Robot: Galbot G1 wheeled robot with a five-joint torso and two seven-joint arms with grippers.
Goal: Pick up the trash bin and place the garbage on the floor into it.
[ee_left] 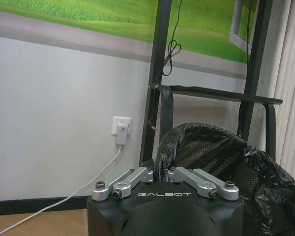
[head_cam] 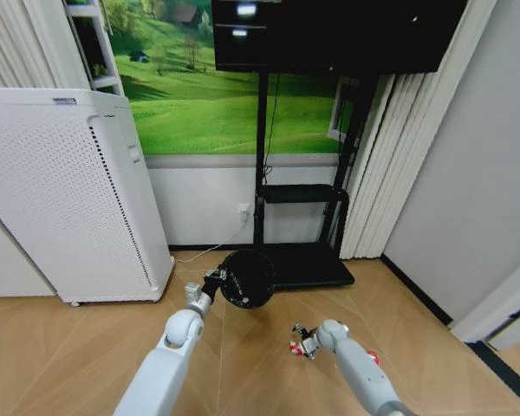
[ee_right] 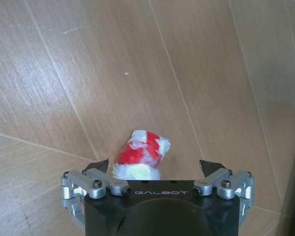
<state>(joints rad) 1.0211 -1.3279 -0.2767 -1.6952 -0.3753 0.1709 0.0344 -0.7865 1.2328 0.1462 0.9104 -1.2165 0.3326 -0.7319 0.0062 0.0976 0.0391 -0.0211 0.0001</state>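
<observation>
Low over the wooden floor, a crumpled red-and-white wrapper is framed between the wide-open jaws of the right gripper, while the trash bin is held clamped at its rim by the left gripper, so a closing pinch is judged due next.
</observation>
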